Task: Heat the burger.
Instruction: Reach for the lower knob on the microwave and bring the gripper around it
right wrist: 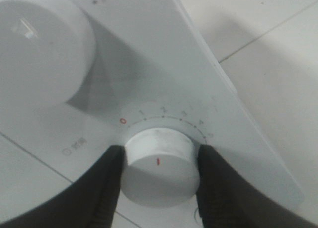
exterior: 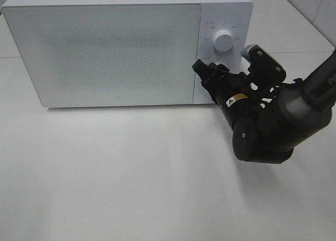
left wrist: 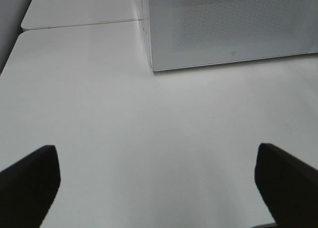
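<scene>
The burger is out of view. The white microwave [exterior: 105,52] stands at the back of the table with its door shut. My right gripper [exterior: 210,75] reaches to the microwave's control panel. In the right wrist view its two black fingers [right wrist: 107,183] press both sides of the lower white knob [right wrist: 159,166], so the right gripper [right wrist: 159,158] is shut on it. The knob carries a red mark, and a scale with a red 0 [right wrist: 122,120] runs around it. My left gripper [left wrist: 159,188] is open and empty above bare table, in front of the microwave's left corner [left wrist: 151,66].
A larger upper knob [exterior: 224,41] sits above the gripped one on the panel; it also shows in the right wrist view [right wrist: 39,54]. The white table [exterior: 131,173] spreads in front of the microwave. A seam between table tops [left wrist: 79,25] runs by the microwave's left side.
</scene>
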Controlling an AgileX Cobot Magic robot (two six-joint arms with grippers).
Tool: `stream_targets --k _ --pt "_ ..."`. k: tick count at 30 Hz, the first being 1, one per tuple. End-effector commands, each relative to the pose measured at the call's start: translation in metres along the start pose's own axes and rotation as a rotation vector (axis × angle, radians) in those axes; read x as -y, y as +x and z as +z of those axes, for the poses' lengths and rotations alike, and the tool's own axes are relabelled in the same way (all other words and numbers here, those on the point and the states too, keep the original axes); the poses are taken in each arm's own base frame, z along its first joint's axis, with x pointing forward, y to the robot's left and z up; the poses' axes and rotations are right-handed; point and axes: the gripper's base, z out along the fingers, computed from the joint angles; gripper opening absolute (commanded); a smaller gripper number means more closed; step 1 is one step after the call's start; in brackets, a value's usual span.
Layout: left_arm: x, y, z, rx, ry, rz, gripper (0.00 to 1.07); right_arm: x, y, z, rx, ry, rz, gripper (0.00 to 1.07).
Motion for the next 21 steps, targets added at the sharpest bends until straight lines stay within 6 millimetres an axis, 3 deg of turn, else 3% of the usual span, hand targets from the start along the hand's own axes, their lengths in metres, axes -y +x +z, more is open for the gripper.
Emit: stream_targets --k 1,3,4,6,9,21 --pt "0.0005 0.0012 -0.0015 0.023 -0.002 -0.001 1.00 -0.0164 -0.0017 0.0035 0.003 -0.133 0.173 0.00" --pt "0.0005 0.0012 -0.0015 0.023 -0.002 -0.001 1.00 -0.0186 -0.0034 0.0031 0.000 -0.161 0.409 0.00" --pt "0.0005 0.0012 -0.0015 0.023 -0.002 -0.001 1.00 -0.0186 -0.0034 0.0031 0.000 -0.161 0.409 0.00" --pt "0.0005 0.0012 -0.0015 0.023 -0.002 -0.001 1.00 -0.0188 -0.0036 0.0031 -0.014 -0.163 0.615 0.00" --pt "0.0005 0.0012 -0.0015 0.023 -0.002 -0.001 1.00 -0.0192 -0.0041 0.0030 -0.024 -0.170 0.768 0.00" --pt "0.0005 0.0012 -0.0015 0.023 -0.002 -0.001 1.00 -0.0233 -0.0079 0.0020 -0.025 -0.232 0.966 0.01"
